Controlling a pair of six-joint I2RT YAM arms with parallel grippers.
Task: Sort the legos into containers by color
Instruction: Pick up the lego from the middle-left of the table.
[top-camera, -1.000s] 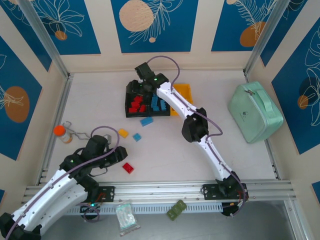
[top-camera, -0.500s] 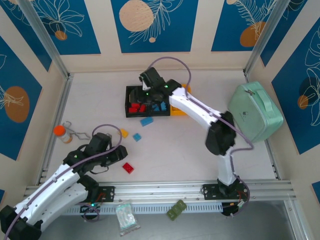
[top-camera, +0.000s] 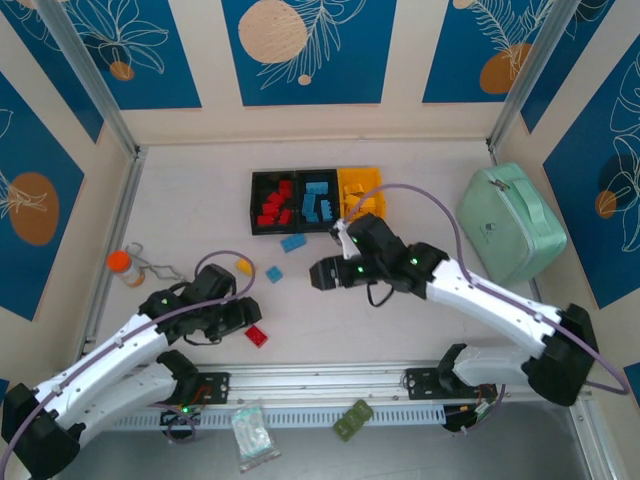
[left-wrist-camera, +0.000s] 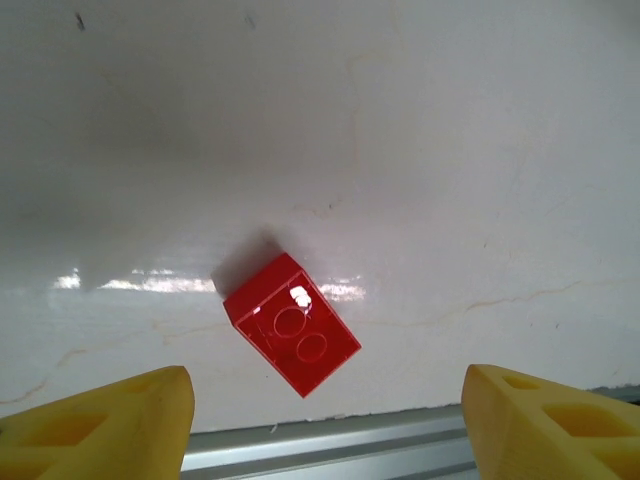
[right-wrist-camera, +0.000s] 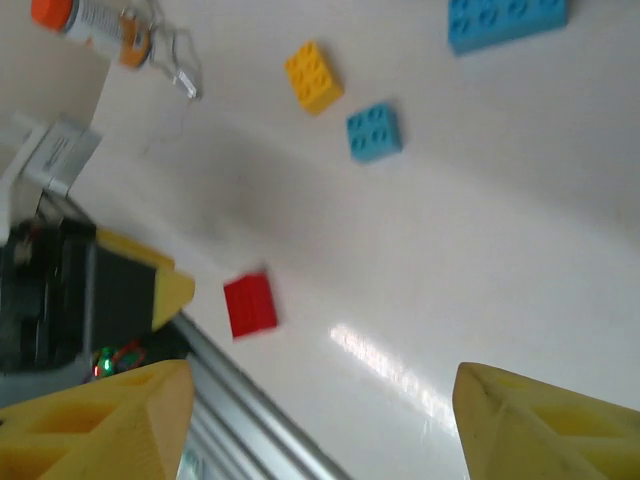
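while hanging low over the white table (left-wrist-camera: 450, 150), spread wide and holding nothing: left gripper (left-wrist-camera: 322, 410). just ahead of its yellow fingers (left-wrist-camera: 100, 425), in line with the gap and not touching them: red lego (left-wrist-camera: 292, 336). a small shiny block, two rings on its top face, turned on a slant, flat on the table, close to the metal rail at the near edge.

up in the air near the middle of the table, also wide open, also with nothing in it: right gripper (top-camera: 318, 273). loose on the table below it: yellow lego (right-wrist-camera: 313, 76), small blue lego (right-wrist-camera: 374, 132) just beside that, long blue lego (right-wrist-camera: 505, 20) further back, near the bins.

at the back, joined in a row: bins (top-camera: 268, 230). left black one with red legos (top-camera: 270, 208) in it, middle black one with blue legos (top-camera: 318, 200), yellow one on the right, insides too hard to make out.

off to the right, well apart: mint green case (top-camera: 510, 222). off to the left, near the wall: little bottle (top-camera: 120, 263) with an orange cap.
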